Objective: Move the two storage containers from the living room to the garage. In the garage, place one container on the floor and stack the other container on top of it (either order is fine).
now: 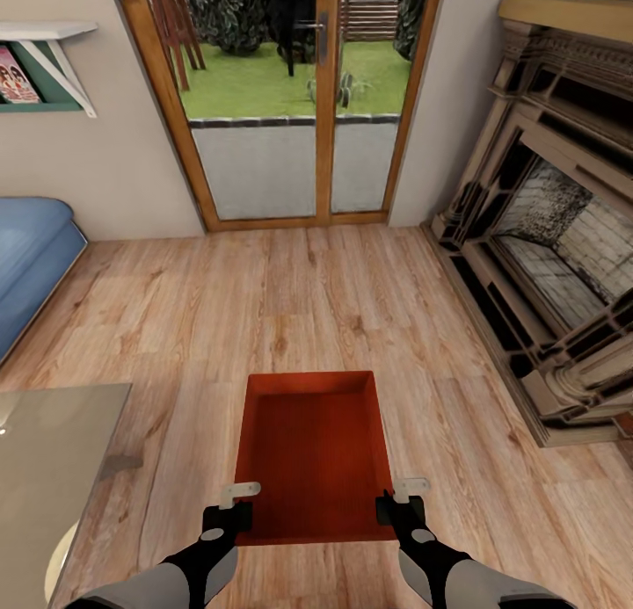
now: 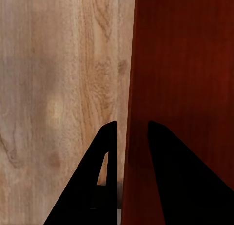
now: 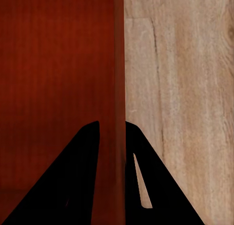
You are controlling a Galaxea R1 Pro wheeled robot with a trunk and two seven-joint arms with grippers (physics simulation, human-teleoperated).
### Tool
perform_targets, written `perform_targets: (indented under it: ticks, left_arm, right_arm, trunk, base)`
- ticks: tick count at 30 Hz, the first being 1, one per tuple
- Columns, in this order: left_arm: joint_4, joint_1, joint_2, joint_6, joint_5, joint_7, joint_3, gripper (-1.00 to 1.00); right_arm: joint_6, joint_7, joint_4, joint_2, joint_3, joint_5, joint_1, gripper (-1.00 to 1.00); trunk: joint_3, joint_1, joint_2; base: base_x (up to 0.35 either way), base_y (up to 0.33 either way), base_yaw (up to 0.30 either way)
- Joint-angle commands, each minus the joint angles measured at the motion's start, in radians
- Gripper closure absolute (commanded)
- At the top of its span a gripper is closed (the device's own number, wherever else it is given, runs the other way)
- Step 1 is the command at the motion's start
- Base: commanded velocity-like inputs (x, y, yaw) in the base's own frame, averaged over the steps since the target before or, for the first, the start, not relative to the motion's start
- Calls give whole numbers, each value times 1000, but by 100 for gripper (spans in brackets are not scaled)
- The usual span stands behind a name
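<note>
You hold one orange-red rectangular storage container (image 1: 315,446) at the lower centre of the head view, over the light wood-plank floor (image 1: 299,301) of the living room. Only this one container is in view here.

The left gripper (image 1: 236,504) sits on the container's near left corner. In the left wrist view its two black fingers (image 2: 105,176) straddle the thin orange-red wall (image 2: 131,113), one outside and one inside, pinching that wall. The right gripper (image 1: 400,500) mirrors this on the near right corner. In the right wrist view its fingers (image 3: 83,171) clamp the right wall (image 3: 118,88) the same way.

To carry well, observe the following:

- Keep both pinches closed. The walls are smooth and thin, so a loosened grip will probably let the bin slip.
- Hold both wrists at equal height. Both grips are at the near end, so the far end will tend to droop.
- Move the arms together. Unequal travel would likely twist the walls between the fingers.
- Before turning the base, check clearance to the glass-topped table (image 1: 53,468) at lower left and the brick fireplace (image 1: 554,266) at right.
- The wood-framed glass doors (image 1: 290,99) ahead open onto a lawn. Judge your route to the garage accordingly.
- Turn slowly, so that the load does not swing.
</note>
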State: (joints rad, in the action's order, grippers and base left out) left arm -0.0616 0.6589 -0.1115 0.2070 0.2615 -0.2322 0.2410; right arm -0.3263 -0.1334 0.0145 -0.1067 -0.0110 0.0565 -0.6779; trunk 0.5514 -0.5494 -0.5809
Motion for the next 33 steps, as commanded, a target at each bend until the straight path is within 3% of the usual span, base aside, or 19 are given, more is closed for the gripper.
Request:
perform_targets:
  ticks: [1,21,33]
  left_arm:
    - [0,1,-1,2,2,-7,-6,100]
    - [0,1,-1,2,2,-7,-6,100]
    - [0,1,-1,2,2,-7,-6,100]
  right_arm:
    - [-2,-2,-1,-5,17,6,-1,100]
    - [-4,-14,-2,-4,16,9,-1,100]
    - [-49,-14,-5,-4,16,7,-1,100]
  trunk:
    - [0,0,-1]
    - [-32,0,-1]
    - [-52,0,-1]
  base:
    - [0,0,-2]
    - [0,0,0]
    - [0,0,0]
